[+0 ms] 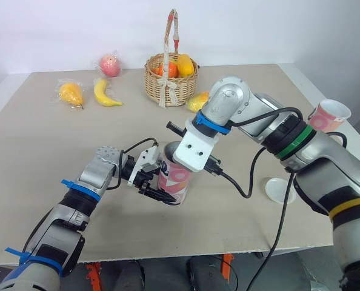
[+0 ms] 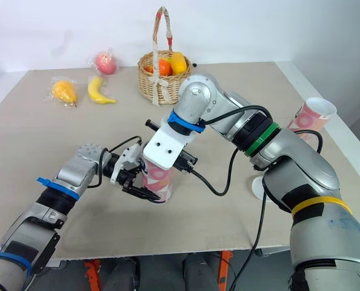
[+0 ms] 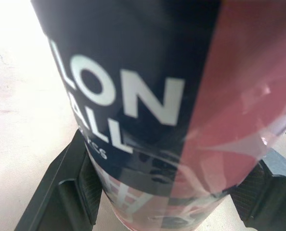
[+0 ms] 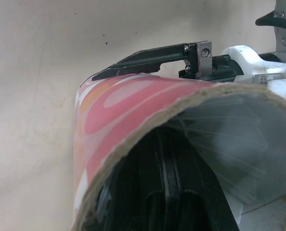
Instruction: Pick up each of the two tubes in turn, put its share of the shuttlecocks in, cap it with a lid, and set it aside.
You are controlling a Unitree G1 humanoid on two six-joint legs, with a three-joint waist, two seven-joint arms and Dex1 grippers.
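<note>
A pink patterned tube stands upright on the table, near the front middle. My left gripper is shut on its lower part from the left, and one finger shows on each side of the tube. My right gripper reaches down into the tube's open mouth, its fingers close together beside the white feathers of a shuttlecock. A second pink tube stands capped at the table's right edge. A white lid lies flat on the table to the right.
At the back stands a wicker basket holding fruit, with a wrapped fruit beside it. A banana, a yellow wrapped fruit and a peach lie at the back left. Black cables hang from my right arm.
</note>
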